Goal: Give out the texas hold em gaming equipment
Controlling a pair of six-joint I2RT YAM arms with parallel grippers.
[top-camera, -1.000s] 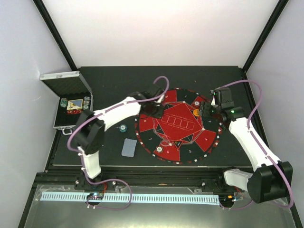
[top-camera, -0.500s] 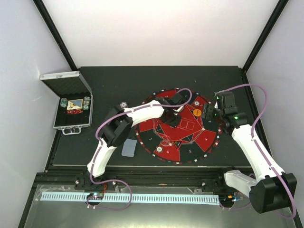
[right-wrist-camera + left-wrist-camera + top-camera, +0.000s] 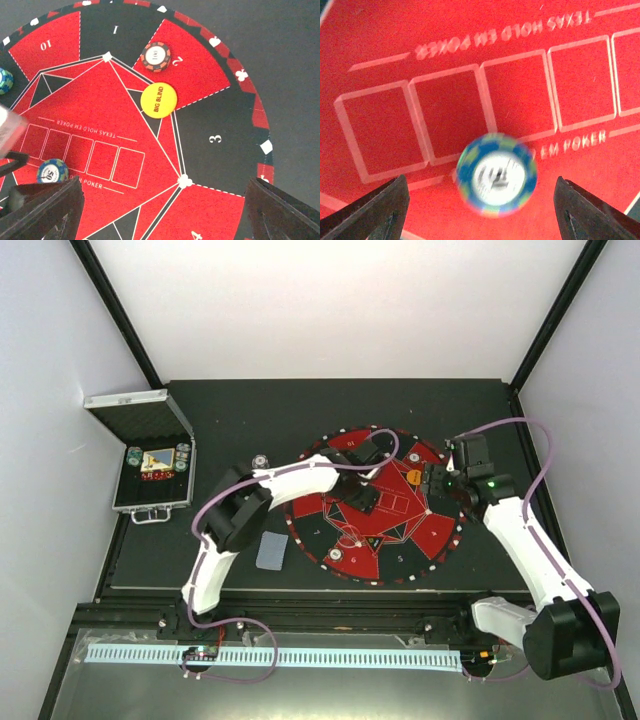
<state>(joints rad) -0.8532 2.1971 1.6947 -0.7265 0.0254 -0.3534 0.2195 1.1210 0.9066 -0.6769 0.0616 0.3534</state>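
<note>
A blue-and-green poker chip lies blurred on the red middle of the round mat, just below the row of card boxes. My left gripper is open around it, its fingers well clear on both sides. In the right wrist view the same chip sits by the word POKER. A red-and-black chip rests on section 2, with a yellow BIG BLIND button beside it. My right gripper hangs open and empty over the mat's right side. From above, the left gripper is at mat centre and the right gripper at its right rim.
An open silver case holding more chips stands at the far left. A grey-blue card and a lone chip lie on the black table left of the mat. Another blue chip lies near section 10.
The left arm swung from the mat's left edge to its centre, then opened its jaws and let go of the blue chip there. The right arm barely moved.
</note>
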